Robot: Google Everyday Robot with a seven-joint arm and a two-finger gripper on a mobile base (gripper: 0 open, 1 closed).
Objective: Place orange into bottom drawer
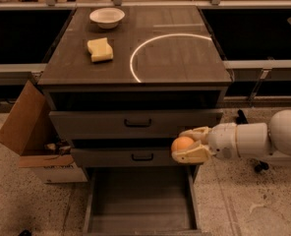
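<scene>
My hand (187,147) was pinching the orange (182,144) between its fingers, level with the front of the middle drawer (111,157), at one end. The open bottom drawer (140,203) lay below and slightly inward of the orange, so I judged the move as mostly straight down.

The smooth, pale plastic gripper (181,146), at the front of the middle drawer (111,157), squeezes the matt orange (183,143), the bottom drawer (140,203) is dull grey wood, and the worktop (185,58) is dark, shiny wood.
</scene>
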